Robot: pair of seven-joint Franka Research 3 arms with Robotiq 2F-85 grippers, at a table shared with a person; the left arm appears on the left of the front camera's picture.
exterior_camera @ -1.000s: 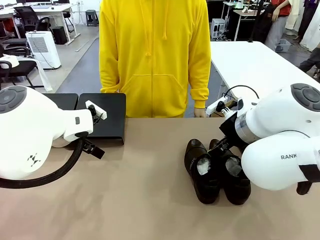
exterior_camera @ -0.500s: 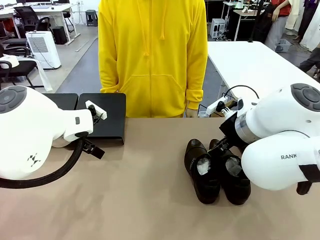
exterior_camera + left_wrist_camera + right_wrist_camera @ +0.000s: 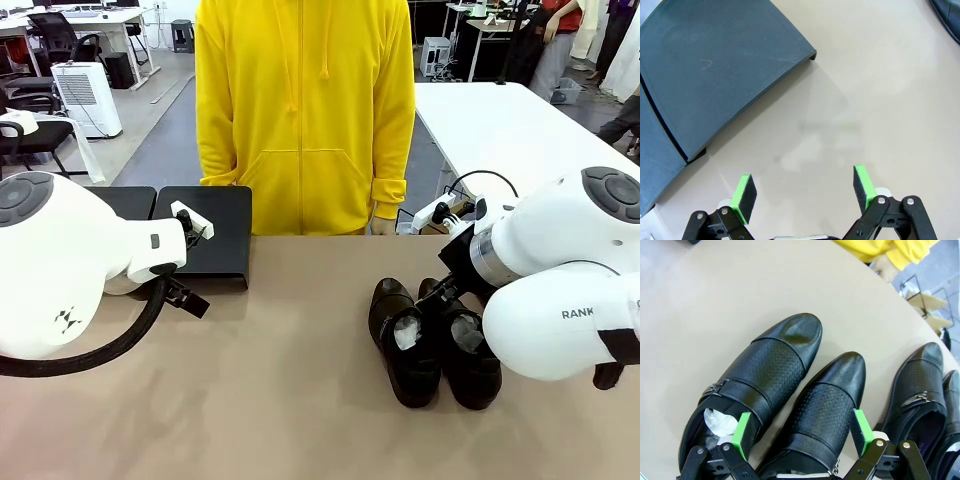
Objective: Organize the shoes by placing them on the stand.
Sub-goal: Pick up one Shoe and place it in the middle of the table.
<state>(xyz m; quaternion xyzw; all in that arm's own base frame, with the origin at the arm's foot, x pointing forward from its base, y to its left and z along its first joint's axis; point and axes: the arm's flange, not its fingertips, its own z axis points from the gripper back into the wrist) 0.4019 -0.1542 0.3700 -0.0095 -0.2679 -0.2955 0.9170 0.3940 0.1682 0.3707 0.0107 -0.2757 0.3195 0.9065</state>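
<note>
While the left tool (image 3: 802, 192) hangs open and empty by the stand (image 3: 715, 70), the right tool (image 3: 802, 432), likewise open and empty, poises over a shoe (image 3: 830, 395), seemingly for a grab.

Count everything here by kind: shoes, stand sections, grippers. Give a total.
Shoes: 4, the last cut off by the picture's edge
Stand sections: 2
Grippers: 2, the left gripper and the right gripper, both open
Total: 8
</note>
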